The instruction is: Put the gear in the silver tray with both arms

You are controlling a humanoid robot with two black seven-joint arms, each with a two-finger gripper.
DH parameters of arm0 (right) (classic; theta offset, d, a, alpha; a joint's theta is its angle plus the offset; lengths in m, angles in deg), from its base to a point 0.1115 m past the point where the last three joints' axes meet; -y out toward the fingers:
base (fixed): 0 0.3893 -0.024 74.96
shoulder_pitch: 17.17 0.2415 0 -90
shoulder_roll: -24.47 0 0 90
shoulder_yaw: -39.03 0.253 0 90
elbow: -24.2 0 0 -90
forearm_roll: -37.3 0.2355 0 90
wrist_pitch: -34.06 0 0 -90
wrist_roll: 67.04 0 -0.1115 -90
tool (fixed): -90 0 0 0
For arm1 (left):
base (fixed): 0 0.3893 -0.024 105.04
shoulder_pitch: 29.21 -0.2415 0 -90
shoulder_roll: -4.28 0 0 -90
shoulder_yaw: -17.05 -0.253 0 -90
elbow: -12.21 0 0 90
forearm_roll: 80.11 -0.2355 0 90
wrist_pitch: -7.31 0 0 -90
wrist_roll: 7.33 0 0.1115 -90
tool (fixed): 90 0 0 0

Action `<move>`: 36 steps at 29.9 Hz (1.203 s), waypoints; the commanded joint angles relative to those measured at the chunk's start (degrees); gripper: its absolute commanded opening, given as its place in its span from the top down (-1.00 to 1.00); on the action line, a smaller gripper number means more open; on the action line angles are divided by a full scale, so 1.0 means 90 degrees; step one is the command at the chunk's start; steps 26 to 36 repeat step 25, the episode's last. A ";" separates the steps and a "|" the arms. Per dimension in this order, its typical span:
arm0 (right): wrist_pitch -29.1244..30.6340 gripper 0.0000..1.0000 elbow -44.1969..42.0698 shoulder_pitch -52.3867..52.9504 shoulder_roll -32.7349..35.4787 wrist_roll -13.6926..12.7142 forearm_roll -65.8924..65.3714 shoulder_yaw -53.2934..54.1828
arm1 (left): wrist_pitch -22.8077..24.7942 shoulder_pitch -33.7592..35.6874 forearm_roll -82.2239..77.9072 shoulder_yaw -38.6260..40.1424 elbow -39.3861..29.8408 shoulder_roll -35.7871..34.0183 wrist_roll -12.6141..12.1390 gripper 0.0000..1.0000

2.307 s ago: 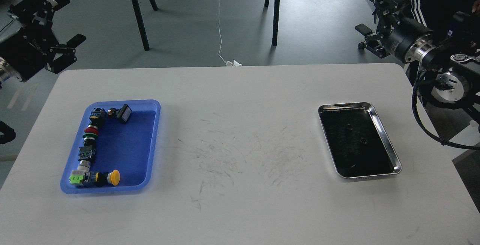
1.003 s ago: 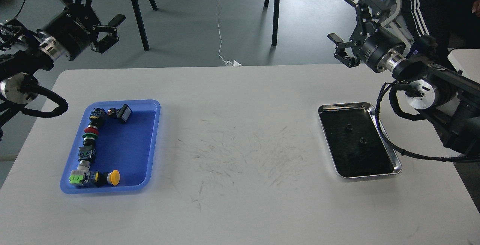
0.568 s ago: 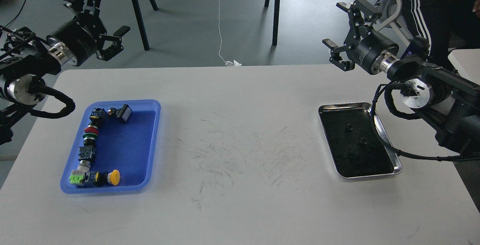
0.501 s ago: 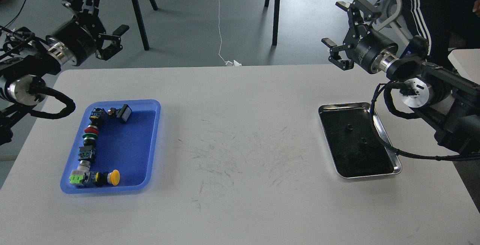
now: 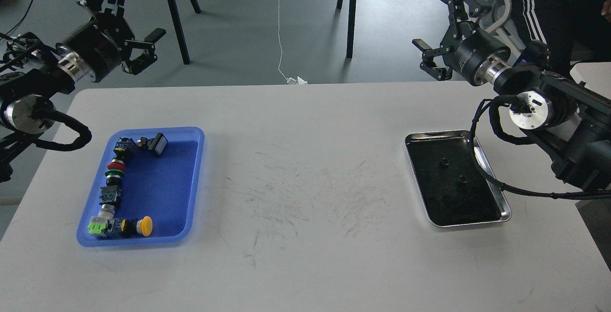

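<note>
Broadly, the white scuffed table [image 5: 305, 126] carries a blue plastic tray [image 5: 195, 178] at its left and the shiny rectangular silver tray [image 5: 496, 192] at its right, well apart; the blue one holds a curved row of coloured push-button parts [image 5: 114, 185], the silver one two small dark pieces [image 5: 444, 162]; both black arms hover beyond the far edge, the left tool [image 5: 125, 16] spread wide and empty, the right tool [image 5: 441, 28] likewise wide and empty
</note>
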State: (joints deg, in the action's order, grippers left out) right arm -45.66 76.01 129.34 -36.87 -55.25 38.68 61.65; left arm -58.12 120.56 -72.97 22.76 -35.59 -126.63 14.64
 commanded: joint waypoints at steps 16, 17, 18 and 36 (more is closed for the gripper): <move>-0.0146 -0.99 0.0005 -0.0048 -0.0020 -0.0040 0.0120 -0.0023 | -0.0454 -0.0010 -0.0041 0.0020 -0.0080 0.0209 0.0009 -0.97; -0.0176 -0.99 0.0005 -0.0048 -0.0029 -0.0040 0.0120 -0.0014 | -0.0473 -0.0010 -0.0041 0.0020 -0.0080 0.0200 0.0009 -0.97; -0.0186 -0.99 0.0024 -0.0048 -0.0030 -0.0040 0.0111 -0.0023 | -0.0483 -0.0010 -0.0041 0.0020 -0.0080 0.0199 0.0009 -0.97; -0.0215 -0.99 0.0025 -0.0039 -0.0049 -0.0040 0.0062 -0.0014 | -0.0483 -0.0010 -0.0041 0.0020 -0.0070 0.0190 0.0000 -0.97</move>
